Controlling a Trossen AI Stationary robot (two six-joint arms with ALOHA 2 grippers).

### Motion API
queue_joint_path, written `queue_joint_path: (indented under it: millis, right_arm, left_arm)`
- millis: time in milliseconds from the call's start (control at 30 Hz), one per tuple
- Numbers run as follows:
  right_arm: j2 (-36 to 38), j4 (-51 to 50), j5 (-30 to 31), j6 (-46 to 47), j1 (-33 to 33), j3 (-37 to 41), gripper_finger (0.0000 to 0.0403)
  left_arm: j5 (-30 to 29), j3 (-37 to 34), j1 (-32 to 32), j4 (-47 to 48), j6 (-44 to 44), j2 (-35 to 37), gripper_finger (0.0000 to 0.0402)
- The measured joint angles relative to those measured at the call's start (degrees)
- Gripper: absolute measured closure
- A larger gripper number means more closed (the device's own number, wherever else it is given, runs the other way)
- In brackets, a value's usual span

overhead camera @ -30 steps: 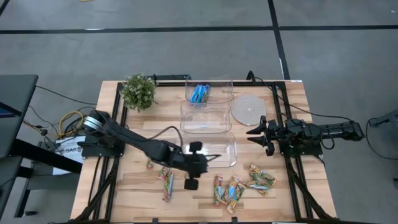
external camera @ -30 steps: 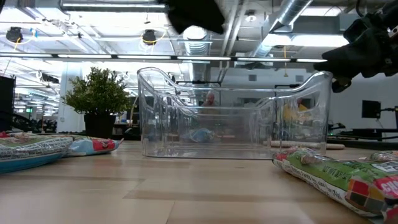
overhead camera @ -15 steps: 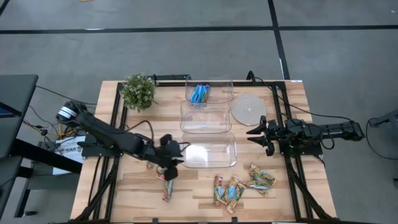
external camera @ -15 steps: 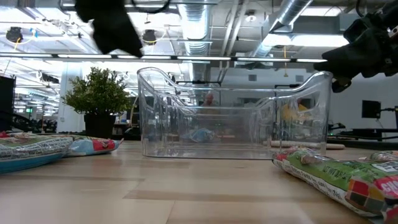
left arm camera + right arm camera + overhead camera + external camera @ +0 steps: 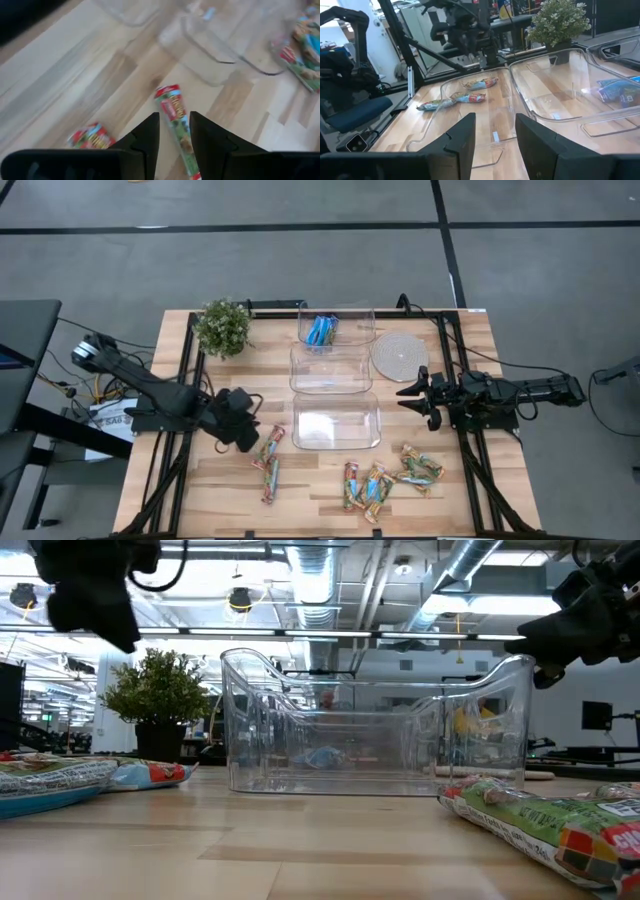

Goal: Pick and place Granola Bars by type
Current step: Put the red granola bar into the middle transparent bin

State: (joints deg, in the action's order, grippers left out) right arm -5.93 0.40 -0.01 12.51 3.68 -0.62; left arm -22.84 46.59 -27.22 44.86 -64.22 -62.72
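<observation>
Granola bars lie loose on the near part of the table: three red-green ones (image 5: 270, 448) (image 5: 270, 480) at the left, and a cluster (image 5: 375, 483) reaching to the right (image 5: 418, 467). Blue bars (image 5: 320, 330) lie in the far clear tub (image 5: 358, 315). My left gripper (image 5: 250, 438) hovers above the table by the left-hand bars, open and with nothing in it; in its wrist view a red-green bar (image 5: 176, 122) shows below the gap between the fingers. My right gripper (image 5: 410, 393) waits open at the table's right side, held level.
Two more clear tubs, a middle one (image 5: 330, 385) and a near one (image 5: 372, 425), stand in a row toward me from the far tub. At the far left stands a potted plant (image 5: 223, 327), and at the far right lies a round woven mat (image 5: 397, 356). Bare wood lies at the near left.
My left gripper has swung from in front of the near tub toward the table's left edge, staying at about the same height, and its wrist has rolled. The gap between its fingers looks unchanged. The bars have stayed where they were.
</observation>
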Motion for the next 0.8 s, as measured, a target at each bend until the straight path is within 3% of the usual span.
queue_joint_path:
  millis: [467,800]
  right_arm:
    - [0.0,0.0,0.0,0.0,0.0,0.0,0.027]
    - [0.0,0.0,0.0,0.0,0.0,0.0,0.027]
  left_arm:
    - [0.1,0.0,1.2,7.3,-18.0,-2.0,0.0303]
    - [8.8,0.0,3.8,9.5,-26.7,-8.4,0.0303]
